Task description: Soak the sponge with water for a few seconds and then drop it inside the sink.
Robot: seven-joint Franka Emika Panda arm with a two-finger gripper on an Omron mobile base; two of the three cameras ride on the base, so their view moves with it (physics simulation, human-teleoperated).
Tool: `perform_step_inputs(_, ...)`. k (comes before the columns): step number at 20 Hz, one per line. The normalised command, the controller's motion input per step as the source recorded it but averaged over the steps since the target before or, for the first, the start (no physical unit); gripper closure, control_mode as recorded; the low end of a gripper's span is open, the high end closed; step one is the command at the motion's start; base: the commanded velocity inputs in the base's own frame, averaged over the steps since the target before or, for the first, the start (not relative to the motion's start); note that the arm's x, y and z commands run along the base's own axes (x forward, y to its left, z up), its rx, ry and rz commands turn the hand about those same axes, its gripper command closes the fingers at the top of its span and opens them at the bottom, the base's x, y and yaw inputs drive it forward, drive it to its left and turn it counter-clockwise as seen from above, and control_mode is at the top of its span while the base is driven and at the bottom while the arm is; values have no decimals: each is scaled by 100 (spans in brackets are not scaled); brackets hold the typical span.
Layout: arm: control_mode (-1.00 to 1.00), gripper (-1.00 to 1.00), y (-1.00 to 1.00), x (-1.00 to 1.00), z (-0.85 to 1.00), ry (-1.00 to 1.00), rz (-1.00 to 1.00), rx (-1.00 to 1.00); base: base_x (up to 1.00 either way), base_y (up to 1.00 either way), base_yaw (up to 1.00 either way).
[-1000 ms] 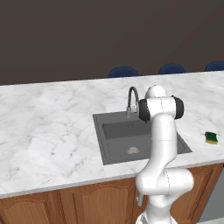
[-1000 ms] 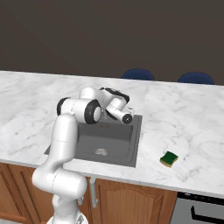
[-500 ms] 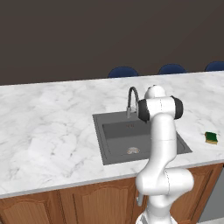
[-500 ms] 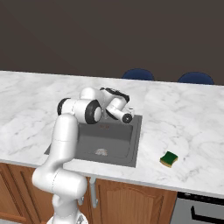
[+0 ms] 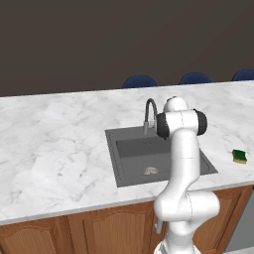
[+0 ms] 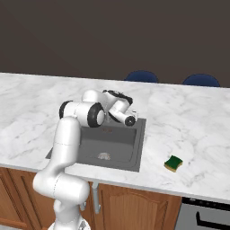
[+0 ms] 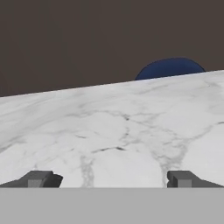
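— Sponge [image 5: 240,156]?
— Lying flat on the marble counter [image 5: 54,144], right of the sink [image 5: 159,156], near the front edge. Green top up, yellow layer showing at its near side. Also seen from the right base camera [image 6: 173,163], well apart from the basin rim. Touched by nothing.

— And the sink?
— Dark grey, recessed in the counter, round silvery drain [image 5: 151,171] toward the near side of the basin. Curved faucet [image 5: 149,113] at the far rim, spout arching over the basin. Can't make out any stream under it.

— Gripper?
— Held up at the far right corner of the sink [image 6: 127,119], level with the arm's elbow, aimed out across the counter rather than down. In the hand camera [image 7: 112,178] fingertips [image 7: 38,179] spread wide at the two bottom corners, with bare marble between them. Nothing pinched.

— Anything else around?
— Blue chair backs [image 5: 140,82] beyond the far edge of the counter, one [image 7: 171,68] rising straight ahead of the hand. Wooden cabinet doors [image 5: 111,230] under the counter front. Dark wall behind.
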Motion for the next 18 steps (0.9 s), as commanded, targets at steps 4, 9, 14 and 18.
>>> perform_step_inputs(4, -100, -100, -76, 3, -43, 0, -5, 0, 0, 0, 0)
perform_step_inputs(9, -100, -100, -74, 1, -43, 0, -5, 0, 0, 0, 0)
perform_step_inputs(14, -100, -100, -81, 1, -48, 0, -5, 0, 0, 0, 0)
perform_step_inputs(18, -100, -100, -87, 1, -56, 0, -6, 0, 0, 0, 0)
